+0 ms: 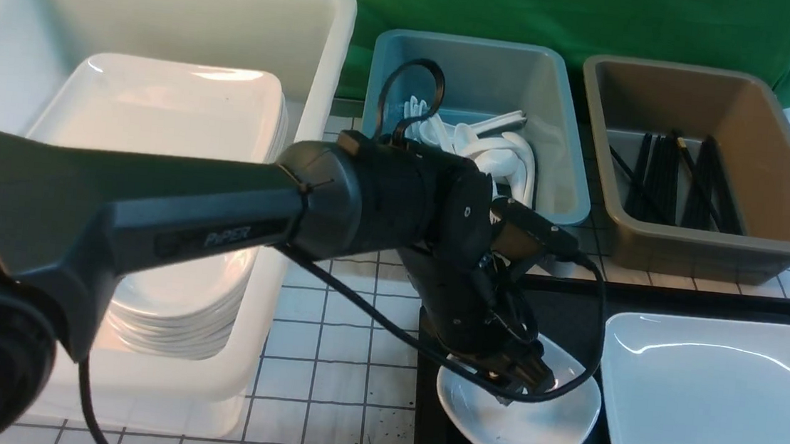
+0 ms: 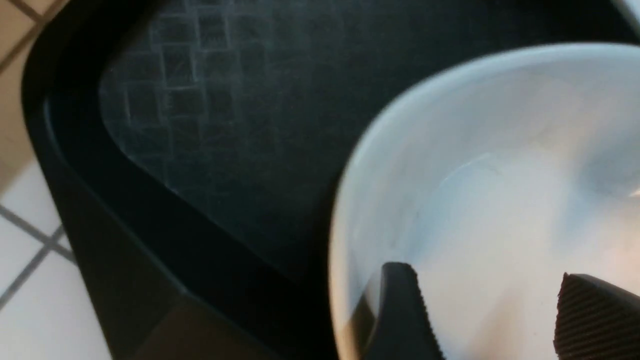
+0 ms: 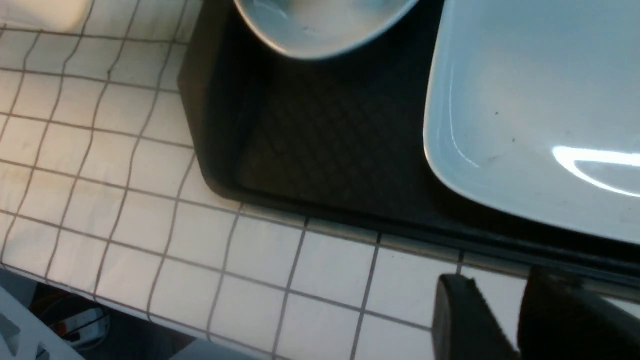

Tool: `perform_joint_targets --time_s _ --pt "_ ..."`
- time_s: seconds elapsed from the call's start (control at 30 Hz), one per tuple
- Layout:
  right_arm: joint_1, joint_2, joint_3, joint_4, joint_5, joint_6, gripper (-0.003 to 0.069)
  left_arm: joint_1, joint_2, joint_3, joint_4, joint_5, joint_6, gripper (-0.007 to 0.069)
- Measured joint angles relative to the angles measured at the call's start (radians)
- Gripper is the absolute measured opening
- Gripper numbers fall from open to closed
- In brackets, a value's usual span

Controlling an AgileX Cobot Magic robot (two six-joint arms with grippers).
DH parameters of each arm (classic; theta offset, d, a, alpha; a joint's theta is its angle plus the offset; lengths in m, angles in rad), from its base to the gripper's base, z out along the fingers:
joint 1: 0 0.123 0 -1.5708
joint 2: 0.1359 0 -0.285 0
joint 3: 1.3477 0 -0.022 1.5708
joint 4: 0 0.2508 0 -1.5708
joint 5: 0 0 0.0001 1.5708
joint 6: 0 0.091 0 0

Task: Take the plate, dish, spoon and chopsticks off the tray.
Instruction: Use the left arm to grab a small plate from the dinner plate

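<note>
Front: left pincer [image 1: 528, 380] poised over the dish [image 1: 520, 422], at its 12 o'clock rim. The dish sits on the tray [image 1: 717, 302], 9 o'clock of the plate [image 1: 722, 408].
Left wrist: jaws apart and empty, seemingly to pinch that rim.
Right wrist: right pincer [image 3: 500, 287] open and empty, over the desk [image 3: 280, 260].

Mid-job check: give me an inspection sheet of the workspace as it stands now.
Surface: white tiled table, black tray on its right part.
Job's things: dish and plate sit on the tray; no cutlery seen there.
Clutter: nothing seen.
Grippers: left pincer open over the dish; right pincer open, empty, over the table by the tray.
Cables: black cable loops from left wrist across the dish.
Surroundings: white tub of stacked plates, blue bin of spoons, brown bin of chopsticks, green cloth behind.
</note>
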Motion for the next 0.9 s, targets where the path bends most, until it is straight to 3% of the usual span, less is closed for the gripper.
perform_joint_targets --time_s 0.27,0.9 --pt "0.000 -0.002 0.002 0.000 -0.028 0.009 0.0239 0.000 0.003 -0.138 0.021 0.127 0.008 0.0404" --pt "0.000 -0.004 0.002 0.000 -0.051 0.006 0.0239 0.000 0.127 -0.210 0.247 0.083 0.012 0.0404"
